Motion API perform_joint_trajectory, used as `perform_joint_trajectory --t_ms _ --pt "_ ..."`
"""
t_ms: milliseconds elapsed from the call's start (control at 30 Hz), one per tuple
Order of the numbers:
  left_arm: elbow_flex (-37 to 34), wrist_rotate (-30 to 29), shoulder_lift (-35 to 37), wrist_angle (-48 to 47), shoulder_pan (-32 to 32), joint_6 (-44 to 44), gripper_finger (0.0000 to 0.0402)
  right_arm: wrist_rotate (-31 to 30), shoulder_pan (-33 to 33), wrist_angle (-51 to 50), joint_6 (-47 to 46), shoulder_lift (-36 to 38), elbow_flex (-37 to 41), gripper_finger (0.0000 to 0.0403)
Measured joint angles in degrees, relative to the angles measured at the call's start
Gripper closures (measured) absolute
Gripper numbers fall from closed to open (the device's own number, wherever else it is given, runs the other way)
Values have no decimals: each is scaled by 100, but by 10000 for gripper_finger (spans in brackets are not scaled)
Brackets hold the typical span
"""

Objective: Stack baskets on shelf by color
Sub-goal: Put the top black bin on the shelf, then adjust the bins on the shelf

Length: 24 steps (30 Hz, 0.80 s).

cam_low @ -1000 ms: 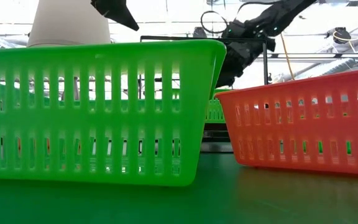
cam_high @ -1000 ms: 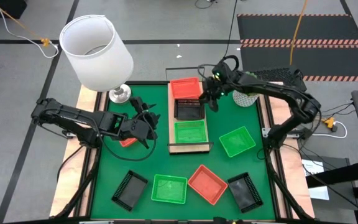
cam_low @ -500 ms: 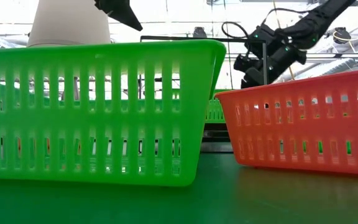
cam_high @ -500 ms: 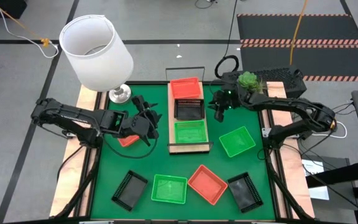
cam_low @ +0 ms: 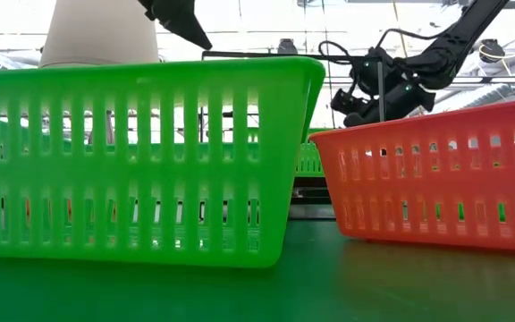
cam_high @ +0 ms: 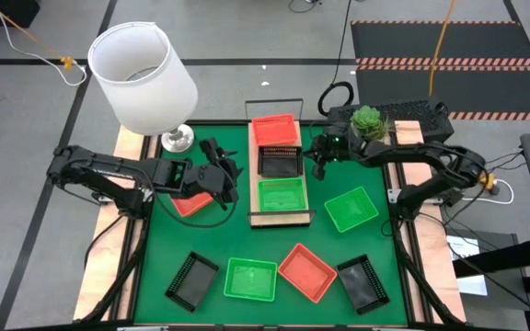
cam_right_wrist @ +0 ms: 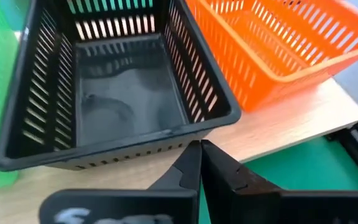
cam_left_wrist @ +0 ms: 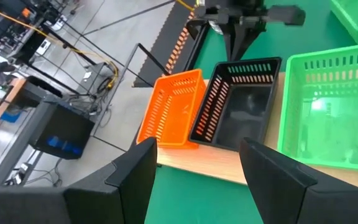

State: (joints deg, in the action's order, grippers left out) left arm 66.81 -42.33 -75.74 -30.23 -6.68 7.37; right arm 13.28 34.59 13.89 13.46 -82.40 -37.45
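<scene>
Right tool [cam_right_wrist: 199, 163] has its fingers pressed together on nothing, just beside the black basket [cam_high: 280, 162] in the middle of the shelf [cam_high: 280, 218]. Left tool [cam_high: 232, 174] stands wide and empty by the shelf's other side, above an orange-red basket [cam_high: 188, 205] on the worktop.

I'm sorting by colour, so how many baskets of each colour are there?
Orange baskets: 3
Green baskets: 3
Black baskets: 3
Total: 9
</scene>
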Motion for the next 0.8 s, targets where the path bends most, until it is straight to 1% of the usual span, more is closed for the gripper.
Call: perform_joint_trajectory --t_ms 167,300,433,500,567,700,733,800 --pt "-2 68 -60 -134 0 1 170 24 -31 419 -95 -229 0 400" --pt "-4 62 -141 -182 58 3 170 21 -37 512 -99 -260 0 402" --pt "-139 51 -194 100 192 113 170 4 -34 513 -95 -256 0 402" --pt "-257 97 -220 40 308 139 170 4 -15 512 -95 -240 0 402" --pt "-389 115 -230 307 455 160 170 -1 -15 511 -90 -237 0 402" --pt "-708 162 -252 618 864 198 170 -305 -15 458 -82 -181 0 402" --pt "-779 261 -252 755 982 256 171 -396 -15 433 -79 -142 0 402" --pt "-959 641 -237 1113 1260 538 180 -498 -17 340 -78 -12 0 403"
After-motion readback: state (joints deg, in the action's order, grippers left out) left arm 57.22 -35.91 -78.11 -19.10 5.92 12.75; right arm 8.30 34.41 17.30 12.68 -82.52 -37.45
